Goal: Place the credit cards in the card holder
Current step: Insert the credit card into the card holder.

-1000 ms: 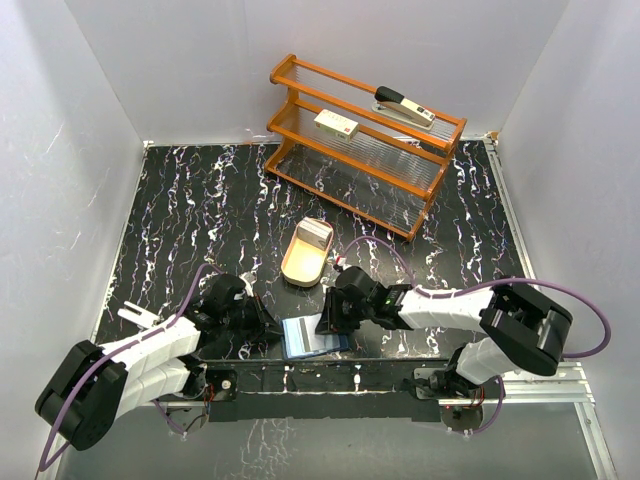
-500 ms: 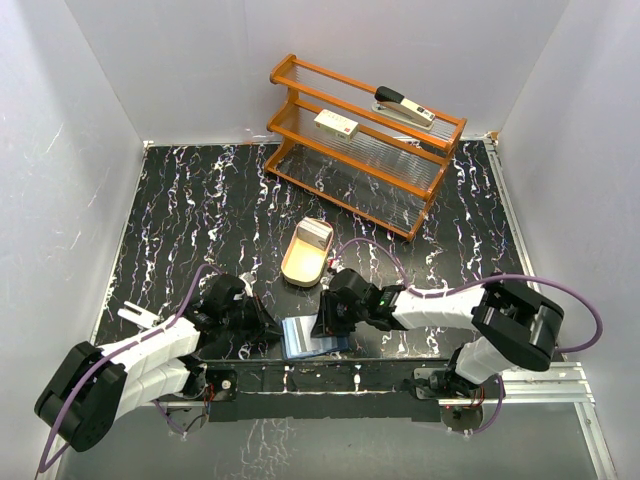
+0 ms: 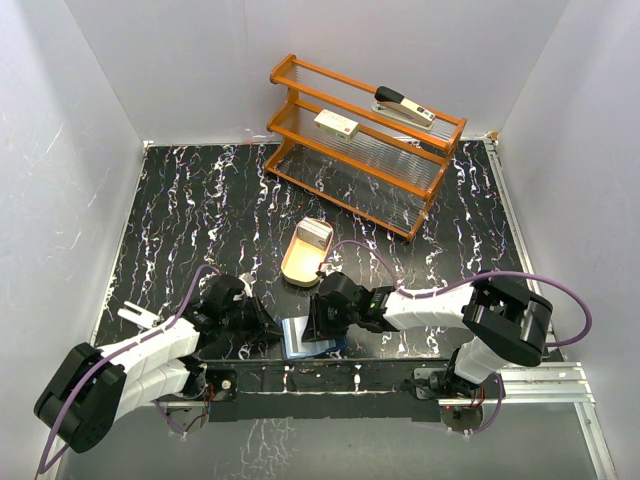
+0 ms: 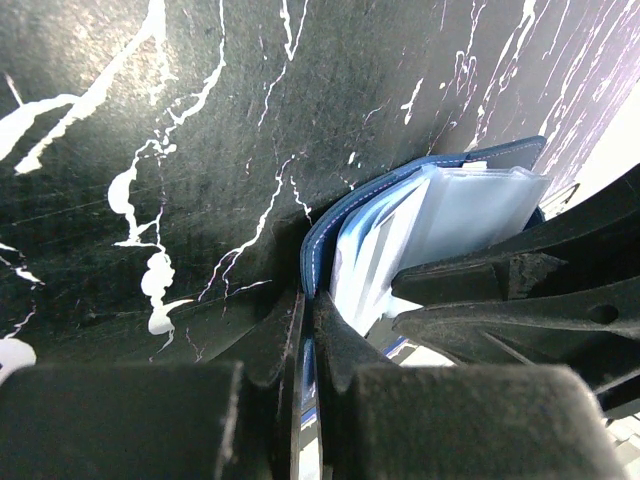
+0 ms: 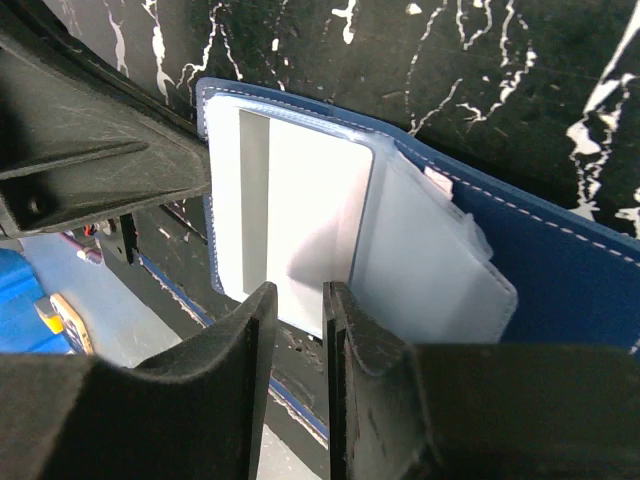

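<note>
The card holder [image 3: 308,340] lies open near the table's front edge, its navy cover [image 5: 560,270] flat and its pale glossy pockets [image 4: 450,205] fanned up. My left gripper [image 4: 308,300] is shut on the cover's left edge [image 3: 272,330]. One white credit card [image 5: 300,200] sits in the left pocket. My right gripper [image 5: 300,290] hovers just at that card's near edge [image 3: 320,324], jaws a narrow gap apart with nothing between them. More credit cards [image 3: 315,234] rest stacked in the tan oval tray [image 3: 296,268].
An orange wire rack [image 3: 365,160] stands at the back with a stapler [image 3: 403,105] and a cream box with a red label [image 3: 337,124] on it. The table's front rail [image 3: 330,375] runs right below the card holder. A small white object [image 3: 135,316] lies at the left.
My right gripper has slid a little to the left over the card holder and its jaws have stayed as far apart as before. The left gripper has kept its hold and place.
</note>
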Robot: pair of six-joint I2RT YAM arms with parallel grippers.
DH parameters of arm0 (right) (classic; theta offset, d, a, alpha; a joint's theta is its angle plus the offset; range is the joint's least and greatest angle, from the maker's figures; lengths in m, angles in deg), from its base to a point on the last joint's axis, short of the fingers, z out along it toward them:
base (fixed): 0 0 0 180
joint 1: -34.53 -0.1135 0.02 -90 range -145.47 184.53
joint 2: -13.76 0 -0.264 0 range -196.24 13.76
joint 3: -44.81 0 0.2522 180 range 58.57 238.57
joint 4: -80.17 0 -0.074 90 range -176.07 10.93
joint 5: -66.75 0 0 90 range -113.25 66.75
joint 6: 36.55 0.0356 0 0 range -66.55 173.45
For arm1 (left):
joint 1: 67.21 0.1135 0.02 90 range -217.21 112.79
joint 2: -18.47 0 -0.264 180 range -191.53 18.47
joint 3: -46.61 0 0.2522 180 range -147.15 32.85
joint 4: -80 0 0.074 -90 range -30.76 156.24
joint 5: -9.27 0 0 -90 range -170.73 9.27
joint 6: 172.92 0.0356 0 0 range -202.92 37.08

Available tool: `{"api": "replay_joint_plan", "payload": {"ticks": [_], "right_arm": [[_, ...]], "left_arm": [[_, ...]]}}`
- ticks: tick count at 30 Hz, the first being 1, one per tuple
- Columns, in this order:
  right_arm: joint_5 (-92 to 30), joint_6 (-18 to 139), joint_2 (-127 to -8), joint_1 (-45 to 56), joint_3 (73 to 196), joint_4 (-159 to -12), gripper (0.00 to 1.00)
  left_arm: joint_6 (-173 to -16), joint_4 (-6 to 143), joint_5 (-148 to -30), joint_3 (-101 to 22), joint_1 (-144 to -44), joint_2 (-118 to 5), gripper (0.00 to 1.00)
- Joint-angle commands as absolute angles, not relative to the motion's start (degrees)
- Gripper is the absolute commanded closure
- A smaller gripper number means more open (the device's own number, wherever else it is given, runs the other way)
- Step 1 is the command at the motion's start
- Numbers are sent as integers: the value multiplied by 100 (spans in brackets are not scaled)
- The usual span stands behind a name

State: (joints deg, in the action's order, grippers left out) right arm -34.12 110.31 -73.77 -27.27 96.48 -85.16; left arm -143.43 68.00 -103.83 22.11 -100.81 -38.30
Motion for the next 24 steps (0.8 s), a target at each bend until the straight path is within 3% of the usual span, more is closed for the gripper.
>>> {"api": "replay_joint_plan", "payload": {"ticks": [1,7,16,24], "right_arm": [[-3275,10936,-7355,-2795,9974,-8649,75],[-2636,10706,-7087,-2796,10277,-7842,64],[-2370,10593,-7272,-2796,10549,-7742,49],[-2422,10582,-7706,-2796,10717,-7837,46]], "left_arm": [[-14298,6627,-10332,2301,-10107,-3797,100],[-14221,6606,-10340,2292,-10108,-3791,100],[-14198,6620,-10376,2274,-10105,-3735,100],[-14216,6626,-10384,2283,-10105,-3727,100]]}}
